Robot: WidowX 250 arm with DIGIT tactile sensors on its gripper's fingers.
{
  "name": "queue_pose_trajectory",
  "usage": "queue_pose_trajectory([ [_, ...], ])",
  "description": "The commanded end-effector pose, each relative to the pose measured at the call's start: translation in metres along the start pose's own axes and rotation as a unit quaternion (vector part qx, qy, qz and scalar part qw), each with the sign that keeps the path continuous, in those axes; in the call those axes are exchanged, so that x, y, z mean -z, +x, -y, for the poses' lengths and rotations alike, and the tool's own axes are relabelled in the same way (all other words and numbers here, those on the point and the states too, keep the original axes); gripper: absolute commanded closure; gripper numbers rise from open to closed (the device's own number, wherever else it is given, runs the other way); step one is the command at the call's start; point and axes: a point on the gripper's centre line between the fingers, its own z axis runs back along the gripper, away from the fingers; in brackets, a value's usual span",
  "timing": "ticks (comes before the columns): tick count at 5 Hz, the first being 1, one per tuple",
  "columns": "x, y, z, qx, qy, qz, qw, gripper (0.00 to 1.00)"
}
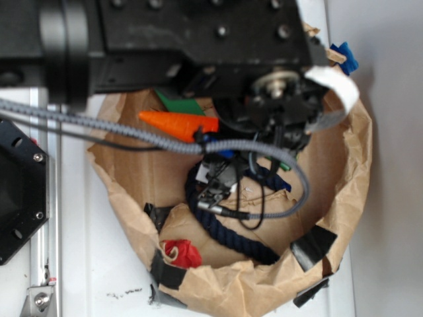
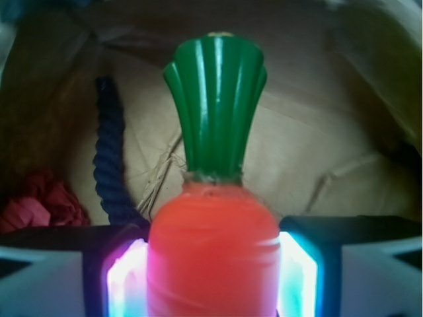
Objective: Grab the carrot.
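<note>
Exterior: carrot held level above paper bag, near rope; gripper mostly hidden. Wrist: carrot clamped squarely between glowing pads, leafy top forward. Advise steady squeeze, vertical lift, no twisting.

You are looking at a crumpled brown paper bag folded open on a white tabletop, its rim patched with strips of black tape. Inside it you can see a dark blue rope curving across the paper floor, a small red cloth scrap near the front rim, and a flat green block at the back. A blue object sits at the bag's upper right edge; you cannot tell what it is.
</note>
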Motion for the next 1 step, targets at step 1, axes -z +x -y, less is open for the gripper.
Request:
queue_pose_trajectory([
  [1, -0.0169, 0.0054, 0.0036, -0.043, -0.002, 0.029, 0.999, 1.0],
])
